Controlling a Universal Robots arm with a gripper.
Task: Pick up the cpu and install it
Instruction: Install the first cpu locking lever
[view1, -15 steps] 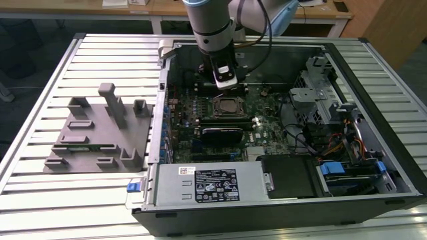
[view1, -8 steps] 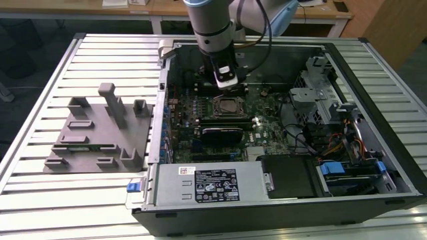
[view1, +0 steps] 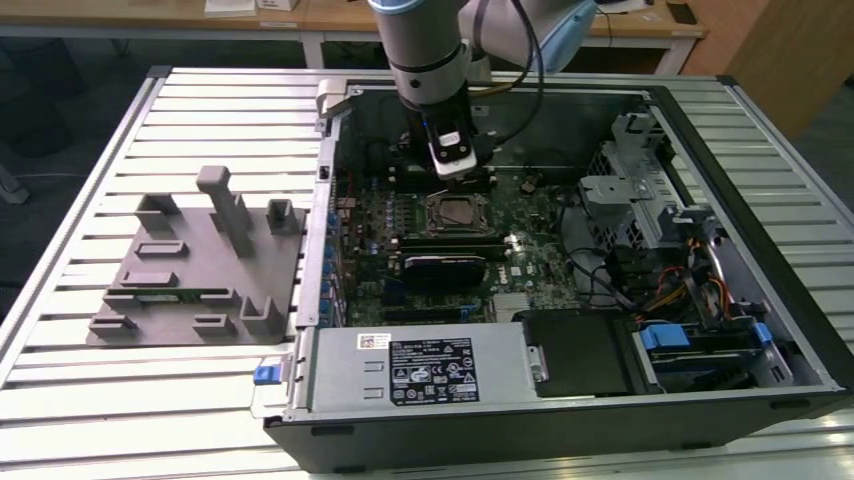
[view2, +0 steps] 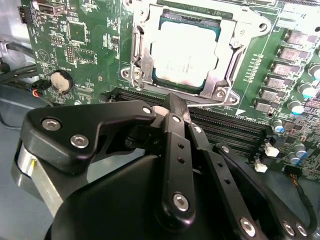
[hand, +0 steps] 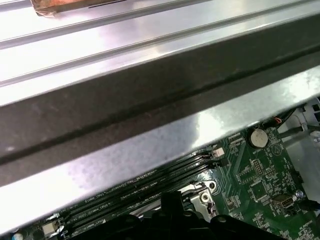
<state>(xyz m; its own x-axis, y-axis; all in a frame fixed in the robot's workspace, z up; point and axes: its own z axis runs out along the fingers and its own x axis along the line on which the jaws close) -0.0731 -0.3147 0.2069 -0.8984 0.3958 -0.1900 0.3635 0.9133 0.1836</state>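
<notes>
1. While the cpu (view2: 184, 54) sits seated in the motherboard socket (view2: 141, 60), the claw (view2: 172, 107) hovers at its twelve o'clock, fingers pressed together, holding nothing.
2. Any further motion is best kept vertical, clear of the memory slots (view2: 225, 131).

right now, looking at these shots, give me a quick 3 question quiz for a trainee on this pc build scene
1. True or false: the cpu lies in the socket on the motherboard.
2. Where does the grey tray sit: A) inside the computer case, B) on the slatted table at the exterior view's left of the case?
3. Fill in: the gripper holds ____.

Key: 1 true; 2 B; 3 nothing.
</notes>
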